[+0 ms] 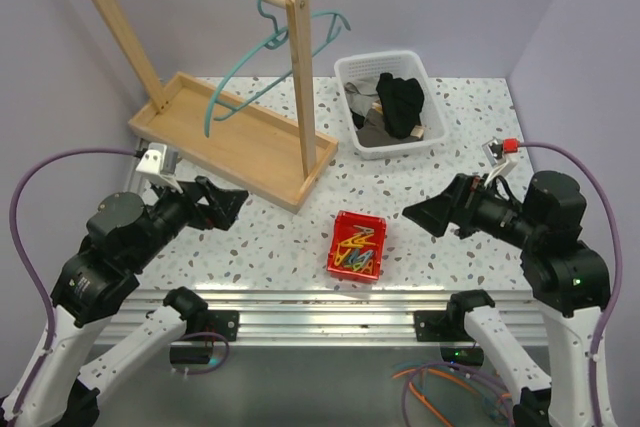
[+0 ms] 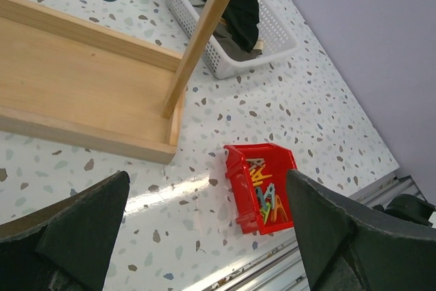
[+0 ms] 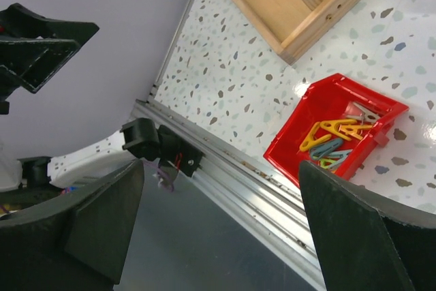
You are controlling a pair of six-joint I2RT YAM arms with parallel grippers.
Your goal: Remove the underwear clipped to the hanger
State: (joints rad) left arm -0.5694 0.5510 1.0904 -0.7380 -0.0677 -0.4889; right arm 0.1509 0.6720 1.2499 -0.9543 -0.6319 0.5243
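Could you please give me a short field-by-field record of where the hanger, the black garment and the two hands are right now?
on rack: thin teal wire hanger hooked over the rail of the light wooden rack, nothing clipped to it
in basket: black fabric underwear lying in the white plastic basket
in bin: coloured clips in the small red plastic bin
left arm: left hand open, empty, raised near the rack's base
right arm: right hand open, empty, right of the red bin
task state: underwear already off the hanger

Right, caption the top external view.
Bare teal wire hanger on wooden rack; black fabric underwear in white basket; left claw, right claw open.
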